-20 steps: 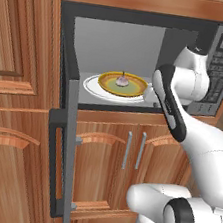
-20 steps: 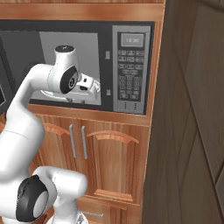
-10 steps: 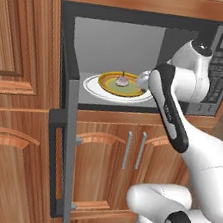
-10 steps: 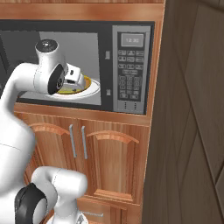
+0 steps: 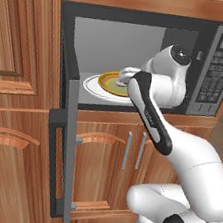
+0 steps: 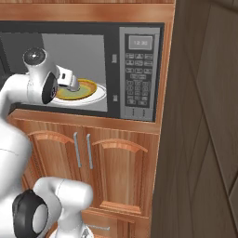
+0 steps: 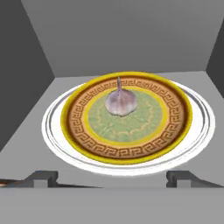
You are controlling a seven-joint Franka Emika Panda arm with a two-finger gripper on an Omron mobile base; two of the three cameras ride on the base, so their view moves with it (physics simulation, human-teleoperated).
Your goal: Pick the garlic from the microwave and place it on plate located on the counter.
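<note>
The garlic [image 7: 120, 101], a small pale pinkish bulb with a pointed stem, sits upright in the middle of a yellow-rimmed olive dish [image 7: 127, 148]. That dish rests on the white turntable [image 7: 199, 131] inside the open microwave [image 5: 217, 74] [image 6: 139, 69]. My gripper [image 7: 113, 179] is open, its two fingertips spread wide at the front edge of the turntable, short of the garlic. From the base views my gripper [image 5: 126, 75] [image 6: 69, 80] is inside the cavity and covers the garlic. The blue plate and the counter are out of view.
The microwave door [image 5: 63, 142] stands swung open to the left, its black bar handle facing out. Grey cavity walls close in on both sides of the hand. Wooden cabinets [image 6: 116, 172] sit below, and a tall wooden panel [image 6: 204, 116] stands to the right.
The arm has swung its hand from in front of the keypad side into the microwave cavity, up to the dish. The garlic has not moved.
</note>
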